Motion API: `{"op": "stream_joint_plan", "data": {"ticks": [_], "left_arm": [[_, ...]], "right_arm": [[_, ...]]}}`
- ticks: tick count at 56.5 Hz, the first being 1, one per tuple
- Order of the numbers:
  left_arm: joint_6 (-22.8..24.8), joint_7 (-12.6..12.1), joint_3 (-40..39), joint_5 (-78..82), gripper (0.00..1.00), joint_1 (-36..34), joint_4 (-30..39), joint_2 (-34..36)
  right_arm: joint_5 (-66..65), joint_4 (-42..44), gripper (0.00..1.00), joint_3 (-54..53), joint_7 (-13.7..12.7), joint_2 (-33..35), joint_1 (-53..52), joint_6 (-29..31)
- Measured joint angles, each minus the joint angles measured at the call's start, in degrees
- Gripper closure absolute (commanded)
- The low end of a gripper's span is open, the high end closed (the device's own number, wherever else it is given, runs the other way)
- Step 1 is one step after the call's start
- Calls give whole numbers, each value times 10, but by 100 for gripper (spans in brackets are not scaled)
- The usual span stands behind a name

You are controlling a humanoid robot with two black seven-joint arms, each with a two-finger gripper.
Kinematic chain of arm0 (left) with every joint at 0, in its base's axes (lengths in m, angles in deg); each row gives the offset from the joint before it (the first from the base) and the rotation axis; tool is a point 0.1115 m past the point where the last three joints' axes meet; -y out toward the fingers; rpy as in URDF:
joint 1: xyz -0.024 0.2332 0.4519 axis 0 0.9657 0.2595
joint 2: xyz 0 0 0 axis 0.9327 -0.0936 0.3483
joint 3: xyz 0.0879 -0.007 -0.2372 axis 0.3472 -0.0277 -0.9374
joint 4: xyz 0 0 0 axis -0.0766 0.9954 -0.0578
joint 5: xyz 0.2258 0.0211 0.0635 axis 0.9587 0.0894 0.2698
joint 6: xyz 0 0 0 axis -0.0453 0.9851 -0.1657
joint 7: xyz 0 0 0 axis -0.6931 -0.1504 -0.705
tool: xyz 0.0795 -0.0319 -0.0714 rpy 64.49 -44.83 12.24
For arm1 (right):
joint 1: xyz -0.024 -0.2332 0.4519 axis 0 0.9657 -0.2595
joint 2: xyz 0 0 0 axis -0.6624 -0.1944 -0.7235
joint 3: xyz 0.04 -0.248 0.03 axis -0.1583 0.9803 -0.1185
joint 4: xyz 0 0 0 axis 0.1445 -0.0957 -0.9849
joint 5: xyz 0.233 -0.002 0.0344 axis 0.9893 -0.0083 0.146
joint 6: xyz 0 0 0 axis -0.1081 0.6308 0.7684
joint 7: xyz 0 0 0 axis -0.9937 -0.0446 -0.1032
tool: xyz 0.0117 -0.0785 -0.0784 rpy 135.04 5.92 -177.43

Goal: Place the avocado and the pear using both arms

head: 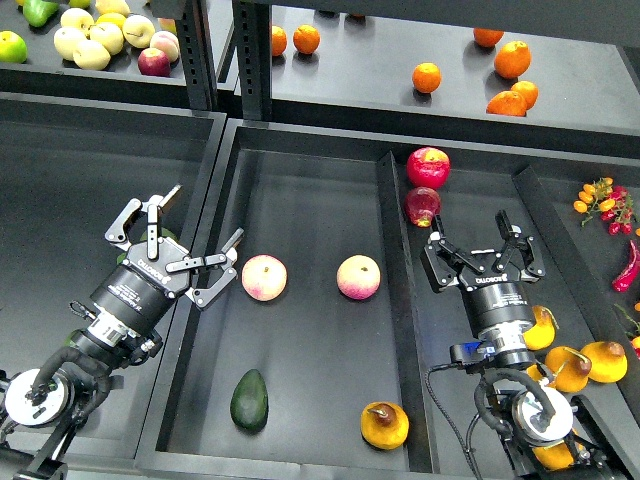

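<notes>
The dark green avocado (249, 400) lies near the front left of the middle tray (310, 180). A golden pear (384, 425) with a brown stem rests at the front right of that same tray. My left gripper (207, 214) hovers over the tray's left wall, open and empty, well behind the avocado. In the narrow right compartment my right gripper (478, 240) is also open and holds nothing; it is behind and to the right of the pear.
Two pink peaches (264, 277) (358, 277) sit mid-tray. Two red apples (428, 166) lie beyond the right gripper. More yellow pears (572, 366) crowd around the right arm. Oranges (512, 60) and apples (105, 38) fill the back shelf; chillies (628, 265) lie far right.
</notes>
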Motion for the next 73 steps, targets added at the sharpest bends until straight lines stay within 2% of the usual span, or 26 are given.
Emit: {"op": "stream_joint_plan", "data": {"ticks": [17,39,58,73], "left_arm": [[0,5,3,0,1,3,4,0],[0,-2,7,0,1,16,11,0],[0,8,7,0,1,19,11,0],[0,-11,12,3,1,19,12,0]], "right_arm": [[0,-1,0,-16,0,0,0,0],[0,-1,0,-16,0,0,0,0],[0,-1,0,-16,0,0,0,0],[0,-1,0,-16,0,0,0,0]]}}
